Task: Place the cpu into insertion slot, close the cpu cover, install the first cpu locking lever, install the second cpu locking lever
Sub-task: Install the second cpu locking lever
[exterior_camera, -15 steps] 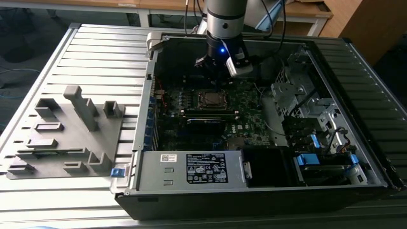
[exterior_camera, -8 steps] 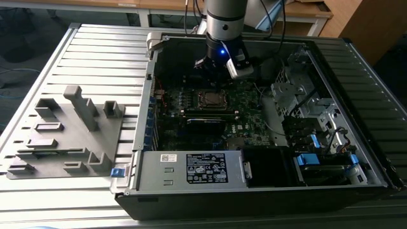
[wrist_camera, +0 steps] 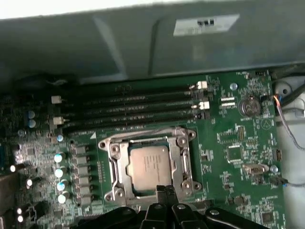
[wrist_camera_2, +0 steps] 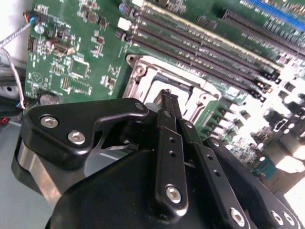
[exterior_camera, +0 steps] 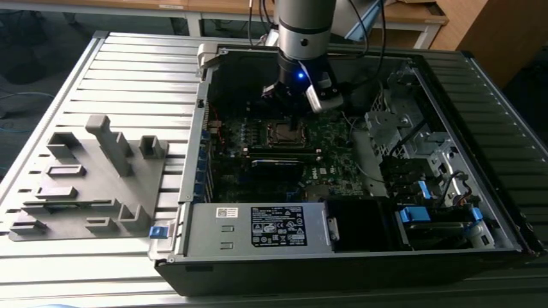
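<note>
Sitting open on the slatted table [exterior_camera: 128, 70], the computer case [exterior_camera: 360, 256] held the motherboard [wrist_camera: 238, 143]; the cpu [wrist_camera: 149, 164] lay in the insertion slot [wrist_camera: 114, 150] under the closed cpu cover [wrist_camera: 177, 164], while the gripper [wrist_camera: 162, 190], fingers together, hovered at its edge.

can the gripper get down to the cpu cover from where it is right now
Probably yes. The gripper hangs right at the edge of the cpu cover, which lies closed around the cpu, and nothing stands between them in the first wrist view.
</note>
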Robot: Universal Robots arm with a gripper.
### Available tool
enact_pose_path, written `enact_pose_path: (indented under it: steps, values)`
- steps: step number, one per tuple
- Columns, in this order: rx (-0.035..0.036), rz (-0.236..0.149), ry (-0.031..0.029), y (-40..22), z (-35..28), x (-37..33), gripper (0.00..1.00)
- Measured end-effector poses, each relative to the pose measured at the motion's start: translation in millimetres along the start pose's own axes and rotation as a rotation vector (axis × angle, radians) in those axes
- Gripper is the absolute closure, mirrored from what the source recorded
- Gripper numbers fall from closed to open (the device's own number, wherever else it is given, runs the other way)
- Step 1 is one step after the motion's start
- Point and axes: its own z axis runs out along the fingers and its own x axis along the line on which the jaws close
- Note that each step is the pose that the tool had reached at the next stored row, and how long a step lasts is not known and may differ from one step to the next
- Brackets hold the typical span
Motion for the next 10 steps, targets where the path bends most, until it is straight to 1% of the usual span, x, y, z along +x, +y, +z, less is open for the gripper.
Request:
enact_pose_path:
  steps: [5,10]
  values:
    - [-0.0001,-0.001,0.0,-7.0,-0.1,-0.9,0.89]
    - [0.0,-0.002,0.0001,-10.5,-0.1,-1.4,0.89]
